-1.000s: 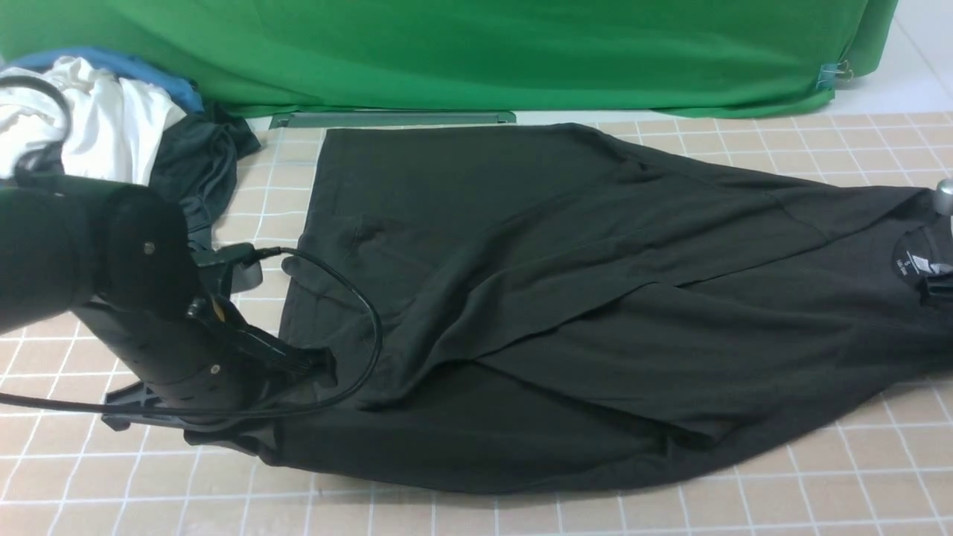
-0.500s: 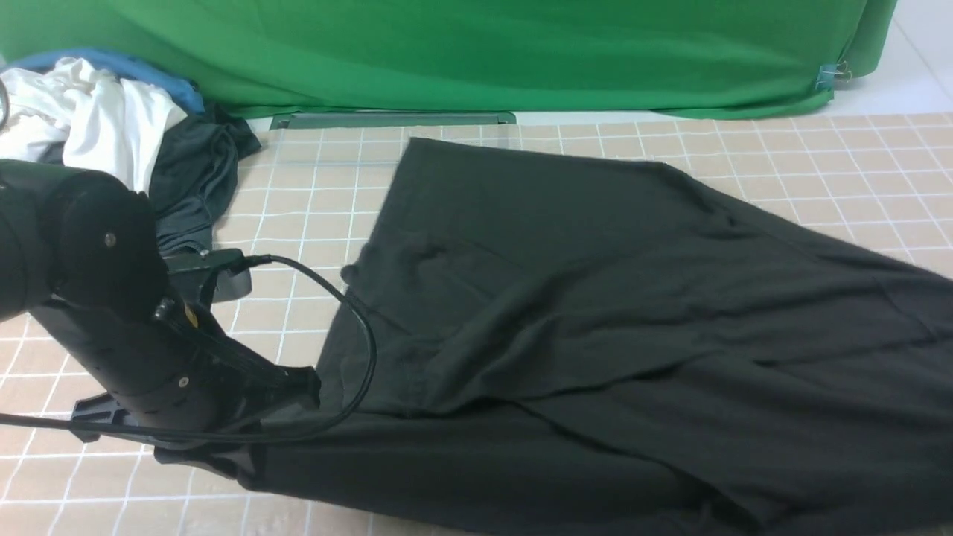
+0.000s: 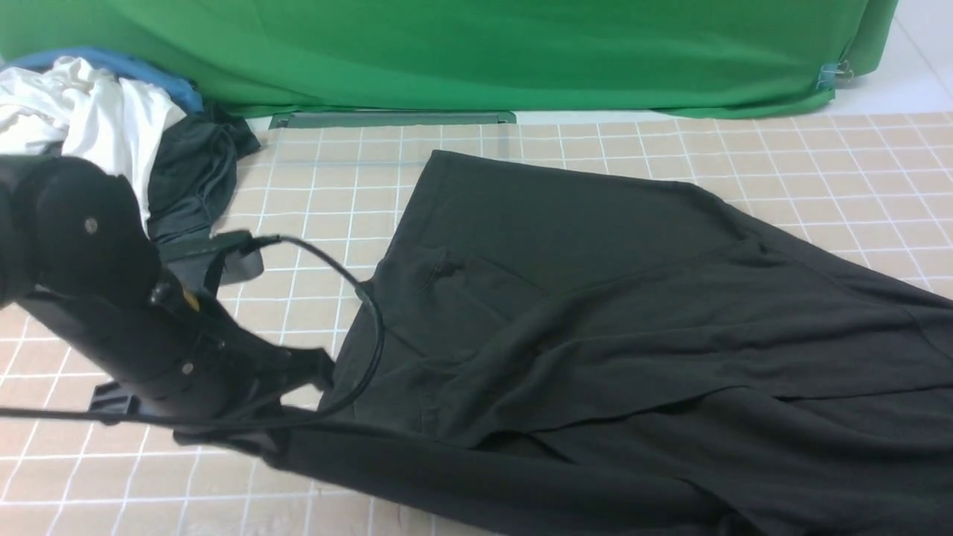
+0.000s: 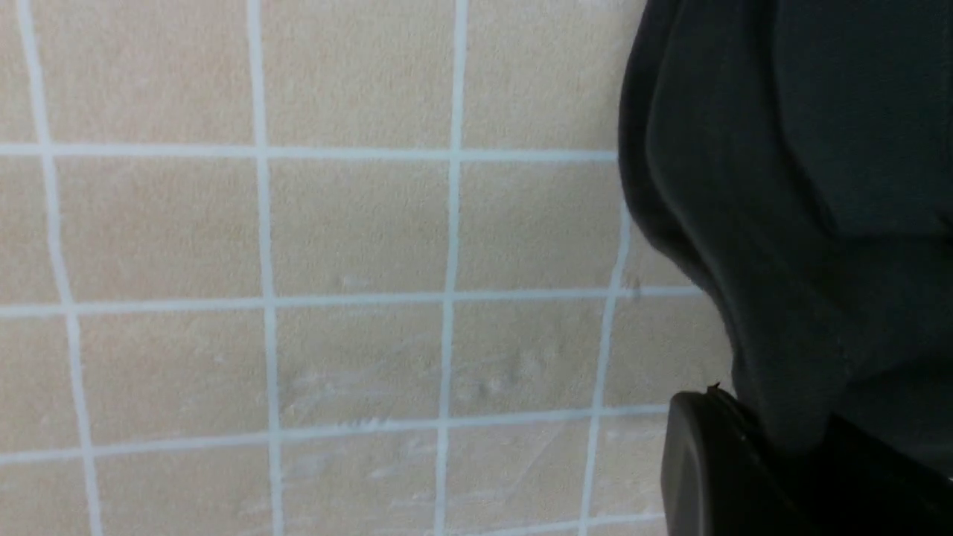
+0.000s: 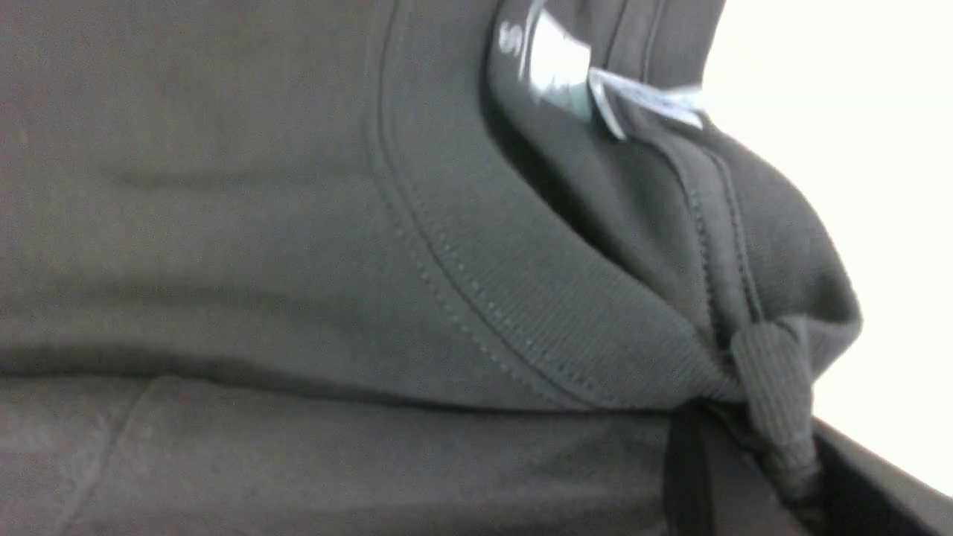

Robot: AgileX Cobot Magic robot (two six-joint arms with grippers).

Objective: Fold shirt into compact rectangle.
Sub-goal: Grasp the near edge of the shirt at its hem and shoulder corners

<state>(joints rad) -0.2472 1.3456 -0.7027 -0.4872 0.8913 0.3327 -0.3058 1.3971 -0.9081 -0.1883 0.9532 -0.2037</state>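
Nearest, the left gripper (image 3: pixel 309 372) has its jaws pinched on the near hem corner of the shirt (image 3: pixel 595 335), the cloth bunched between them. The right gripper (image 5: pixel 774 476) is out of the front view; its wrist camera suggests its jaws are clamped on the ribbed collar beside the neck label (image 5: pixel 558 67). Over the last second the shirt has slid rightward and toward the robot across the table (image 3: pixel 298 193), baring tiles at the far left and taking the collar out of frame. It lies stretched but creased, so this looks like repositioning rather than a finished fold. Behind sit the dark grey garment (image 3: pixel 186 179), the white garment (image 3: pixel 89 119) and the green backdrop (image 3: pixel 447 52).
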